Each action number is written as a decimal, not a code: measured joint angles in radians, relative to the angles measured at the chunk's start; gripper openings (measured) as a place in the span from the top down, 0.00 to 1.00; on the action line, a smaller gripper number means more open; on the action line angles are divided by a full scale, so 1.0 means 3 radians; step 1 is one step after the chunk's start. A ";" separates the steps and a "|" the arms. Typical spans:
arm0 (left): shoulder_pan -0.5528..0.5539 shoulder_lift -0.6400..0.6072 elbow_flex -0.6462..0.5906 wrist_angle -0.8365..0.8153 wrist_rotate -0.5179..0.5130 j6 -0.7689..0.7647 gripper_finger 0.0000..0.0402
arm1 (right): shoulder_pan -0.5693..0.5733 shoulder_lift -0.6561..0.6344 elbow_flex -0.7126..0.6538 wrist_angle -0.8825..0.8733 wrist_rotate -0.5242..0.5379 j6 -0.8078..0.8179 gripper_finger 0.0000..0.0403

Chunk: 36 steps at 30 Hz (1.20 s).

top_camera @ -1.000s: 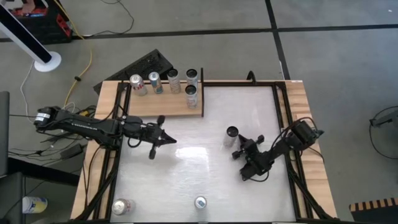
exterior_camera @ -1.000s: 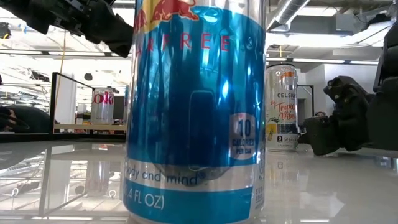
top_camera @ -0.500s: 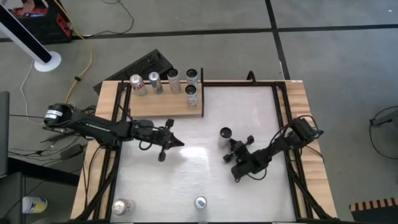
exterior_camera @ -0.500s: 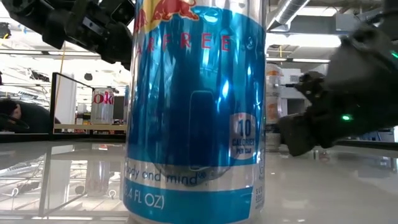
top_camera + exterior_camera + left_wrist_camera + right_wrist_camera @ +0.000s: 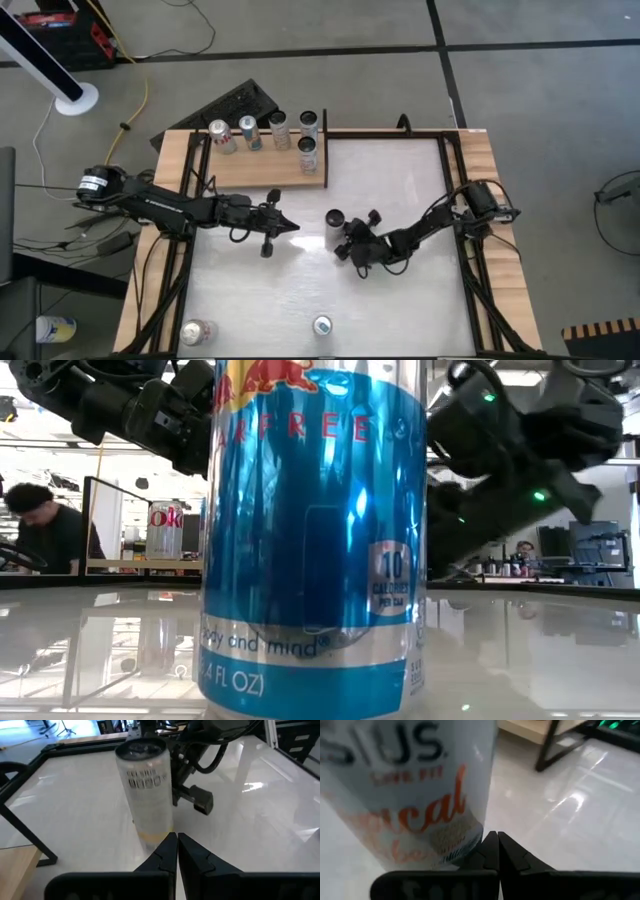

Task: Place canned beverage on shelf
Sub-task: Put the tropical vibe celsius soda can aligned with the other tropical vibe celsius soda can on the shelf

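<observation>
Since a second earlier, the tall white aluminium can with orange lettering (image 5: 333, 224) had slid from mid-table toward the pale wooden shelf board (image 5: 262, 168), nudged by the right gripper (image 5: 352, 247), whose fingers were pinched shut on nothing and pressed against its base. The left gripper (image 5: 289, 229), likewise shut and empty, had closed in opposite. The can stood upright, just off the shelf's near corner, still being herded. Next, one gripper would probably need to open and grasp it.
</observation>
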<state>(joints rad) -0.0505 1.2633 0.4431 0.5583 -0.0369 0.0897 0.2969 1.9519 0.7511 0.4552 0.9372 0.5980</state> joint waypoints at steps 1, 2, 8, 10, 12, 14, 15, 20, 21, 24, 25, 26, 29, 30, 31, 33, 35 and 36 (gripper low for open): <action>0.0000 0.0000 0.0000 0.0002 0.0017 -0.0020 1.00 | -0.0017 0.0002 0.0045 -0.0008 -0.0060 0.0000 0.96; 0.0000 0.0000 -0.0001 -0.0003 0.0042 -0.0035 1.00 | -0.0027 0.0002 0.0093 -0.0017 -0.0101 0.0001 0.96; 0.0000 0.0000 0.0000 -0.0022 0.0101 -0.0230 0.99 | -0.0026 0.0002 0.0330 -0.0023 -0.0148 0.0010 0.96; -0.0001 0.0000 -0.0001 -0.0022 0.0096 -0.0241 0.97 | -0.0026 0.0002 0.0387 -0.0014 -0.0109 0.0008 0.96; -0.0001 0.0000 0.0000 -0.0022 0.0096 -0.0242 0.93 | -0.0026 0.0002 0.0405 -0.0014 -0.0055 -0.0005 0.96; -0.0001 0.0000 -0.0001 -0.0022 0.0095 -0.0289 0.88 | -0.0026 0.0002 0.0405 -0.0056 -0.0035 -0.0004 0.96; -0.0001 -0.0001 0.0000 -0.0026 0.0096 -0.0329 0.84 | -0.0033 0.0002 0.0405 -0.0101 -0.0025 0.0007 0.96; -0.0002 -0.0001 0.0000 -0.0026 0.0094 -0.0505 0.65 | -0.0039 0.0002 0.0405 -0.0276 0.0026 0.0126 0.96; -0.0004 -0.0001 -0.0001 -0.0006 0.0103 -0.0530 0.61 | -0.0039 0.0002 0.0405 -0.0282 0.0028 0.0126 0.96; -0.0005 -0.0002 0.0000 0.0155 0.0179 -0.0696 0.49 | -0.0039 0.0002 0.0405 -0.0281 0.0028 0.0126 0.96; -0.0012 -0.0003 0.0000 0.0222 0.0185 -0.0754 0.45 | -0.0039 0.0002 0.0405 -0.0281 0.0028 0.0126 0.96; -0.0022 -0.0003 0.0000 0.0283 0.0181 -0.0785 0.42 | -0.0039 0.0002 0.0405 -0.0282 0.0029 0.0126 0.96; -0.0057 -0.0004 0.0000 0.0387 0.0172 -0.0774 0.31 | -0.0039 0.0002 0.0405 -0.0294 0.0030 0.0126 0.96; -0.0071 -0.0004 0.0000 0.0412 0.0171 -0.0749 0.28 | -0.0039 0.0002 0.0405 -0.0314 0.0030 0.0126 0.96; -0.0079 -0.0003 0.0000 0.0440 0.0170 -0.0738 0.26 | -0.0039 0.0002 0.0405 -0.0334 0.0030 0.0127 0.96; -0.0101 -0.0004 0.0000 0.0500 0.0113 -0.0739 0.22 | -0.0039 0.0002 0.0404 -0.0357 0.0032 0.0136 0.95; -0.0120 -0.0003 0.0000 0.0524 -0.0013 -0.0735 0.20 | -0.0039 0.0002 0.0404 -0.0357 0.0032 0.0136 0.95; -0.0130 -0.0003 0.0000 0.0538 -0.0066 -0.0715 0.19 | -0.0039 0.0002 0.0405 -0.0357 0.0032 0.0136 0.95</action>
<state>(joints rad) -0.0896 1.2625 0.4431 0.7198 -0.0567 -0.1248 0.2852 1.9526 0.8726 0.3480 0.9466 0.6388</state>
